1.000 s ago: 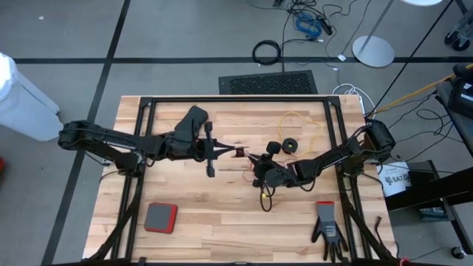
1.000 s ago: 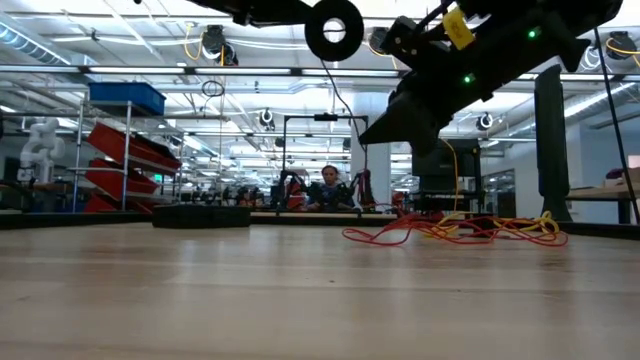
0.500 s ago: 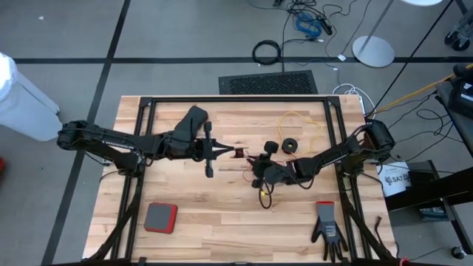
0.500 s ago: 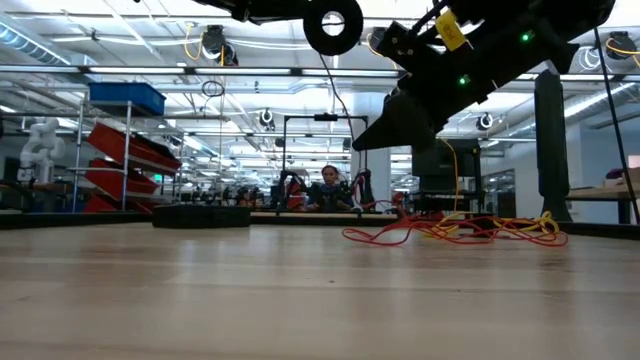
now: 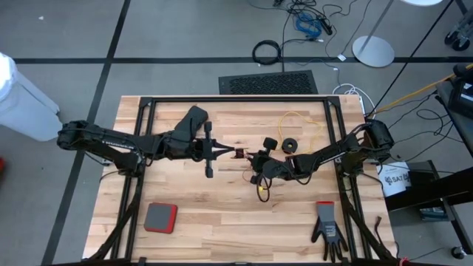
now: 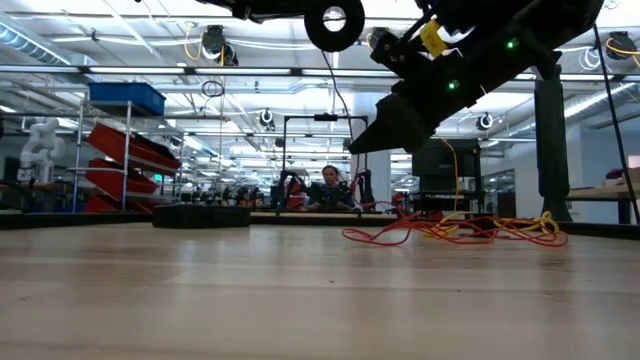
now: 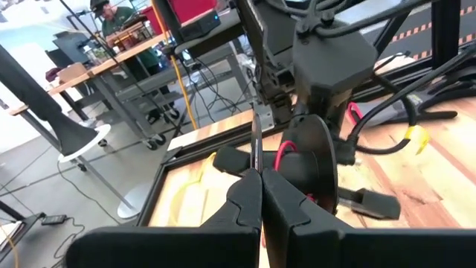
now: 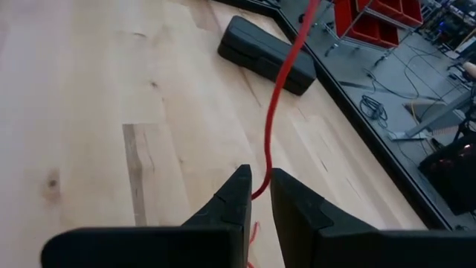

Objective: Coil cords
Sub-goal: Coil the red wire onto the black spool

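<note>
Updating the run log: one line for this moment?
left tool: shut on black reel | right tool: pinching red cord | both above table

Red cord [image 8: 277,97], black reel [image 5: 290,145], pale wooden table [image 5: 222,222].

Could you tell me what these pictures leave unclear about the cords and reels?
- Left pincer: shut on a black reel, whose far face is hidden in the left wrist view.
- Red cord: runs between the right pincer fingers; its lower end is hidden.
- Yellow cord: too thin to trace, high view.
</note>
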Tool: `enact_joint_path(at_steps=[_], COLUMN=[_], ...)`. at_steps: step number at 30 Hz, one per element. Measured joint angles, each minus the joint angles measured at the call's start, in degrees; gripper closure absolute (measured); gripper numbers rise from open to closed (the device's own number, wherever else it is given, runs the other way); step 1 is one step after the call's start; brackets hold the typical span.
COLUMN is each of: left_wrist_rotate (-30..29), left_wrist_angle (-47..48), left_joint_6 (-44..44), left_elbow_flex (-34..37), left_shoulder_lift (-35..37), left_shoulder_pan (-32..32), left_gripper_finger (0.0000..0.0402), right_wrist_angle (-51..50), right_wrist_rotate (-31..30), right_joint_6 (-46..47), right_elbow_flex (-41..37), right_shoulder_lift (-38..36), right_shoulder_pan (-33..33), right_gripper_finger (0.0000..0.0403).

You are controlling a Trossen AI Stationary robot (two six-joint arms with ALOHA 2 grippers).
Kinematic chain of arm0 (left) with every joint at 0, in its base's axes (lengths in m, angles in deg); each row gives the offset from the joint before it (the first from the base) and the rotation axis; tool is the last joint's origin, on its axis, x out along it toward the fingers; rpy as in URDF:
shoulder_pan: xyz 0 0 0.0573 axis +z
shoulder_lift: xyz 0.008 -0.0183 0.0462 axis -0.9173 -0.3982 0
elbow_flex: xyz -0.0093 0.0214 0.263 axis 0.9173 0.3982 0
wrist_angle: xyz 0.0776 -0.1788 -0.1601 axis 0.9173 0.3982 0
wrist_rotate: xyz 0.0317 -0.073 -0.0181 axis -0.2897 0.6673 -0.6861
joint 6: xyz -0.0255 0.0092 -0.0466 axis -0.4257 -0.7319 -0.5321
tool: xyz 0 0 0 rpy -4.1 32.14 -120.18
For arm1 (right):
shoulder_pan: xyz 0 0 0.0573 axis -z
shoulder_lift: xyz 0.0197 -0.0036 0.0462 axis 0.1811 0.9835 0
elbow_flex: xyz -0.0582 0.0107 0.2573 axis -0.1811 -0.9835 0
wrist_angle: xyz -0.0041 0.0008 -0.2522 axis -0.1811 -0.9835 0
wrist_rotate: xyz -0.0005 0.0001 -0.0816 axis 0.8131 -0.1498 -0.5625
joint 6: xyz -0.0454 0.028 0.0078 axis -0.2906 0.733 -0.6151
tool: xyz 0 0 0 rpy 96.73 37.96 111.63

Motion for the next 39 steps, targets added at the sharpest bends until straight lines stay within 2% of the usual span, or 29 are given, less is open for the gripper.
enact_joint_path(at_steps=[12,20,32,39], left_wrist_rotate=[0.7,0.68,0.42,-2.4], left_wrist_angle=[-0.33,1.19,13.72,17.48], left_joint_6=[-0.28,-0.25,0.62,3.45], left_elbow_flex=[0.0,-0.02,-0.02,0.0], left_shoulder_lift=[0.0,-0.02,-0.02,-3.47], left_shoulder_pan=[0.0,0.0,1.0,3.16], left_gripper_finger=[0.0402,0.0402,0.0402,0.0402], right_wrist_angle=[2.17,1.47,-1.56,2.28], right_wrist_rotate=[1.25,1.24,1.53,6.07], right_joint_6=[-0.41,-1.02,-0.01,2.44], right_elbow_flex=[0.0,0.0,0.0,0.0], right_shoulder_lift=[0.0,0.02,0.02,0.02], right_shoulder_pan=[0.96,0.94,0.71,0.59], right_gripper_finger=[0.0363,0.0396,0.0401,0.0402])
